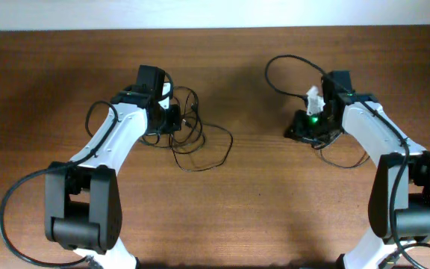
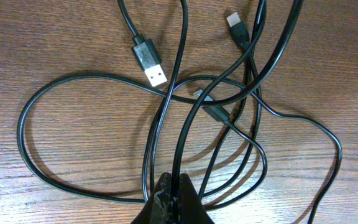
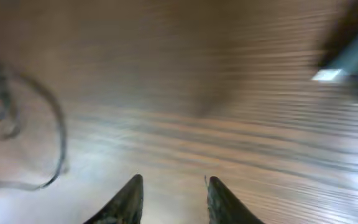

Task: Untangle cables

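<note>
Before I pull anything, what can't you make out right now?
Left wrist view: thin black cables run off the top and bottom edges, so their number is unclear.
Right wrist view: motion blur; the grey object at top right is unidentifiable.
Overhead view: the white left arm covers part of the cables.

Cables [image 2: 146, 55] glossy black plastic; table [image 2: 73, 37] matt wood grain.

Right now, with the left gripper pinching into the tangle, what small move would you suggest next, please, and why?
I would probably raise the left gripper a little. It is shut on strands of the cables that cross several loops on the table, and a USB plug lies free, so a gentle lift should show which crossings bind. The right gripper is open and holds nothing.
</note>
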`<action>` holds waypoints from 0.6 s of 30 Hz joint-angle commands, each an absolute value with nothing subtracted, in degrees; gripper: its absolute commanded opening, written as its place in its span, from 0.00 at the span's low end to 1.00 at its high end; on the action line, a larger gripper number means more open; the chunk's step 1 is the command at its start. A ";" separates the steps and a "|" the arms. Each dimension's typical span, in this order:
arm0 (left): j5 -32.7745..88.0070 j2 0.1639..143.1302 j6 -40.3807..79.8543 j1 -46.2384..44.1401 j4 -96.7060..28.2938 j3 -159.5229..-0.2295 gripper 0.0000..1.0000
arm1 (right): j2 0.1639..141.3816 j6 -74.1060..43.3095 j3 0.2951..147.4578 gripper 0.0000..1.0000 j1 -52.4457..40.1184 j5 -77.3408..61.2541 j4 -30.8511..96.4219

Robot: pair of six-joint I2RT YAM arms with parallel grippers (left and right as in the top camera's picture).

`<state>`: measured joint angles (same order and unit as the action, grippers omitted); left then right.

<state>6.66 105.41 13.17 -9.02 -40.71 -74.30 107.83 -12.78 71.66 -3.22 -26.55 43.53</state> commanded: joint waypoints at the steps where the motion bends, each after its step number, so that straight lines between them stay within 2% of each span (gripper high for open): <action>1: 9.96 104.03 14.09 -8.60 -41.32 -74.32 0.00 | 106.98 -10.98 72.75 0.35 -6.55 -32.82 43.72; 4: 22.50 101.93 14.09 -5.63 -42.26 -74.63 0.00 | 106.98 -11.11 72.75 0.40 -9.21 -40.40 43.13; 6: 38.68 100.20 14.11 -1.28 -41.80 -74.63 0.00 | 106.98 -9.65 72.75 0.44 -11.00 -53.78 38.37; 7: 46.13 100.03 14.13 0.91 -41.47 -74.63 0.00 | 106.98 -9.37 72.75 0.63 -12.01 -58.65 35.16; 8: 52.90 100.03 14.17 2.50 -41.41 -74.63 0.00 | 106.98 -9.41 72.77 0.74 -12.97 -60.62 32.42; 10: 58.37 100.03 17.30 4.01 -41.52 -74.63 0.00 | 106.98 -9.41 72.77 0.75 -15.00 -60.90 27.29; 13: 60.73 100.03 31.00 4.19 -41.65 -74.63 0.00 | 107.02 -9.41 72.77 0.76 -18.94 -60.82 17.74; 15: 64.73 100.03 31.92 4.10 -41.82 -74.63 0.00 | 107.04 -9.43 72.77 0.76 -22.65 -60.82 10.37; 18: 68.93 100.03 31.92 4.03 -44.84 -74.63 0.00 | 107.09 -11.64 72.77 0.75 -26.28 -52.42 9.37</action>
<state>62.15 101.25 30.02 3.99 -43.24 -74.35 107.83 -10.33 72.23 -23.70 -58.35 9.72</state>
